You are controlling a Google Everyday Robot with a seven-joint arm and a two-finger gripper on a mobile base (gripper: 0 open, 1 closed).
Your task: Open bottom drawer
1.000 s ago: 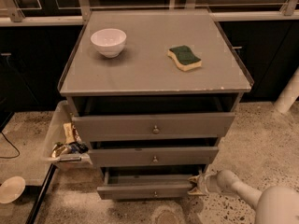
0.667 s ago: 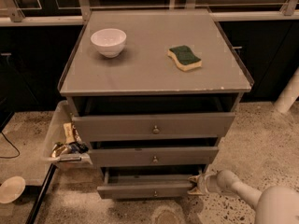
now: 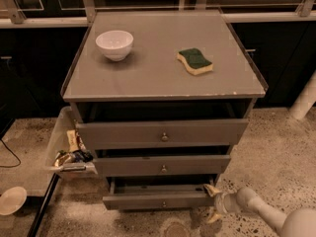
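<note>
A grey three-drawer cabinet point(image 3: 163, 78) stands in the middle of the view. The bottom drawer point(image 3: 155, 200) is the slimmest front, with a small round knob point(image 3: 164, 204), and it stands pulled out a little past the drawer above. My gripper point(image 3: 213, 201) is at the drawer's right end, low near the floor, with one finger point(image 3: 212, 189) at the top right corner of the front and another below. The white arm point(image 3: 266, 212) comes in from the lower right corner.
The middle drawer point(image 3: 162, 165) and top drawer point(image 3: 162, 133) stand slightly out too. A white bowl point(image 3: 114, 44) and a green-and-yellow sponge point(image 3: 195, 61) lie on the top. A clear bin with snacks point(image 3: 69, 149) hangs at the left side. A white plate point(image 3: 11, 200) lies on the floor.
</note>
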